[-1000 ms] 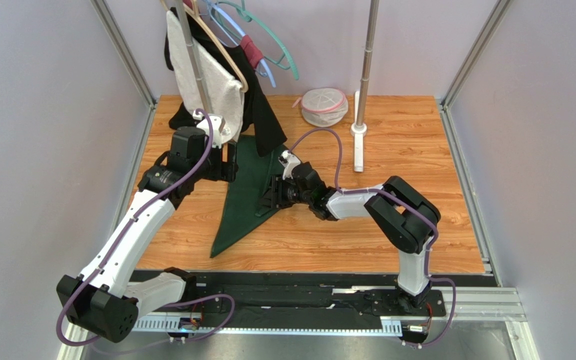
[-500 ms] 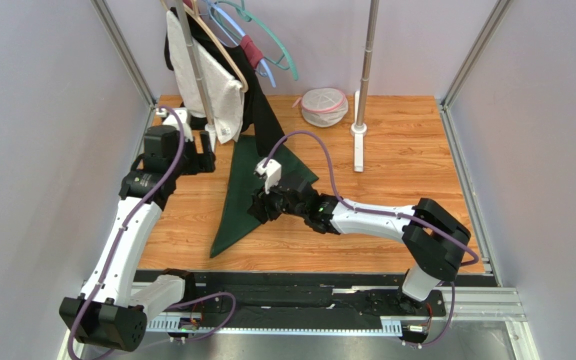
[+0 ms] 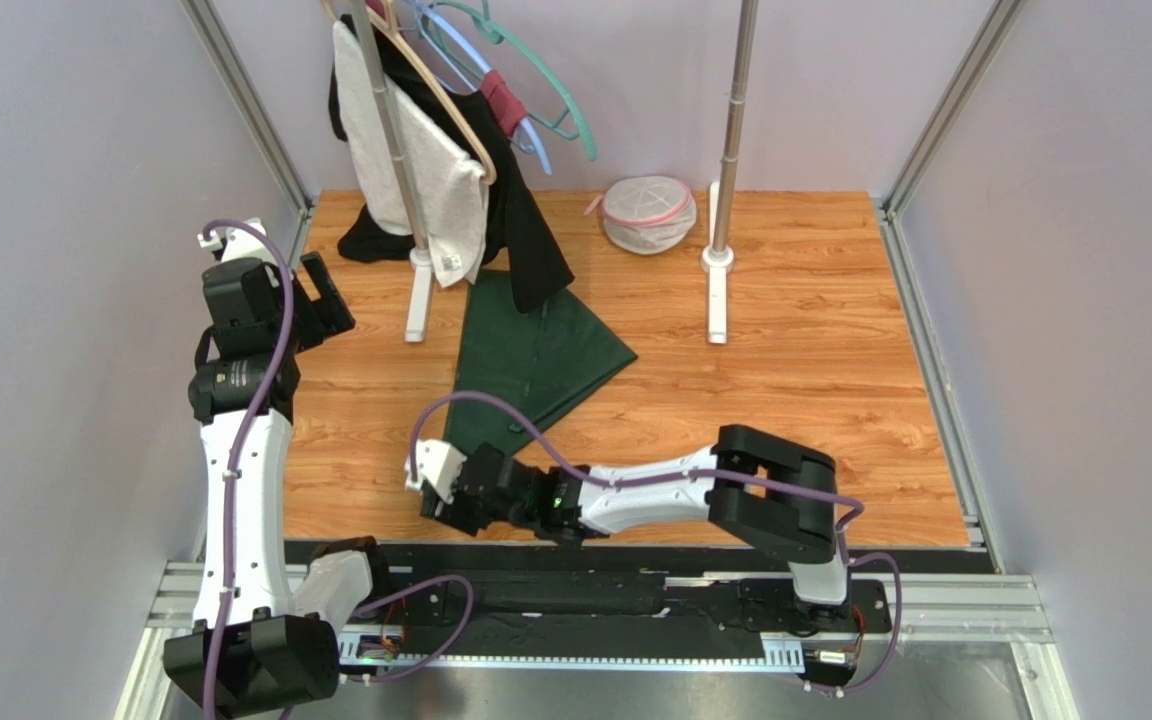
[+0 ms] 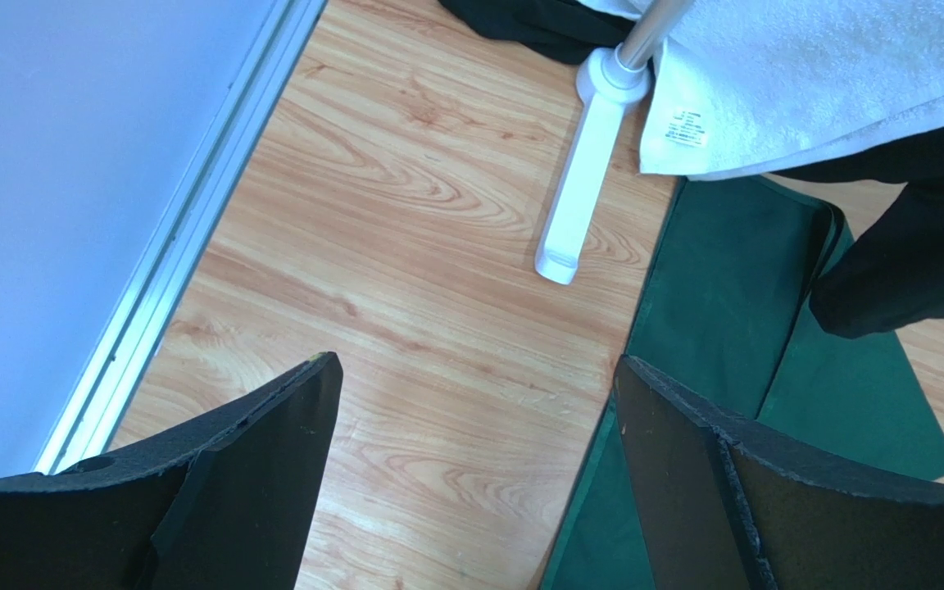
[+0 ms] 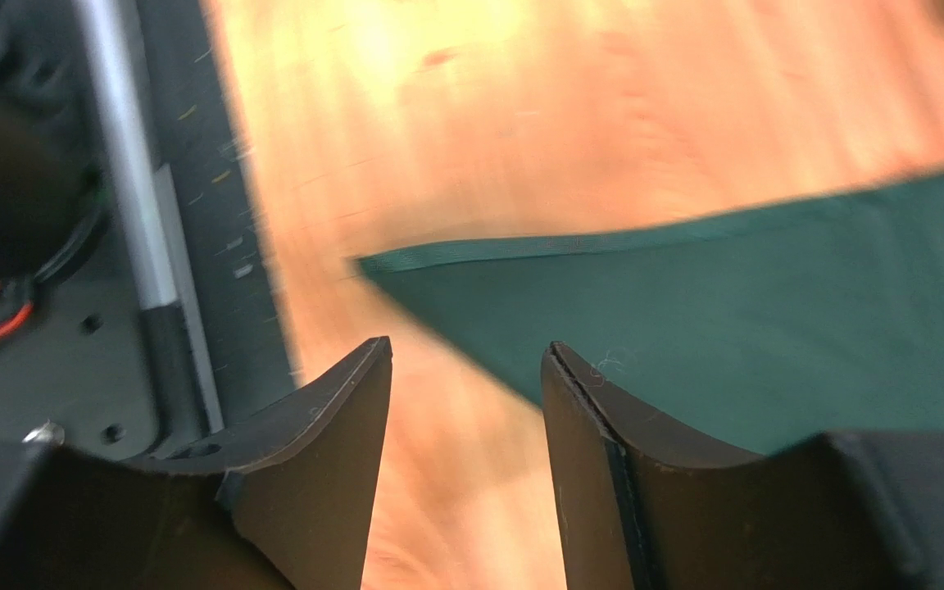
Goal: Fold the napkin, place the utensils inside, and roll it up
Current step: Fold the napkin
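The dark green napkin [image 3: 530, 353] lies on the wooden table, wide at the far end and tapering to a point near the front edge. My right gripper [image 3: 444, 503] is open and empty, low over that near point. In the right wrist view the napkin's corner [image 5: 711, 307] lies just beyond my open gripper [image 5: 465, 357]. My left gripper [image 3: 330, 297] is open and empty at the far left, off the napkin. In the left wrist view it [image 4: 475, 369] hangs over bare wood with the napkin's edge [image 4: 736, 283] to its right. No fork is in view.
A clothes rack stands at the back with a white foot [image 3: 417, 300], a white towel [image 3: 417, 150] and a black garment [image 3: 530, 240] hanging over the napkin's far end. A second rack pole [image 3: 725, 135] and a mesh bag [image 3: 647, 213] stand behind. The black front rail [image 5: 182, 246] is beside my right gripper.
My right gripper moved from the napkin's middle toward its near point by the front edge. My left gripper pulled back from the napkin's far end to the far left.
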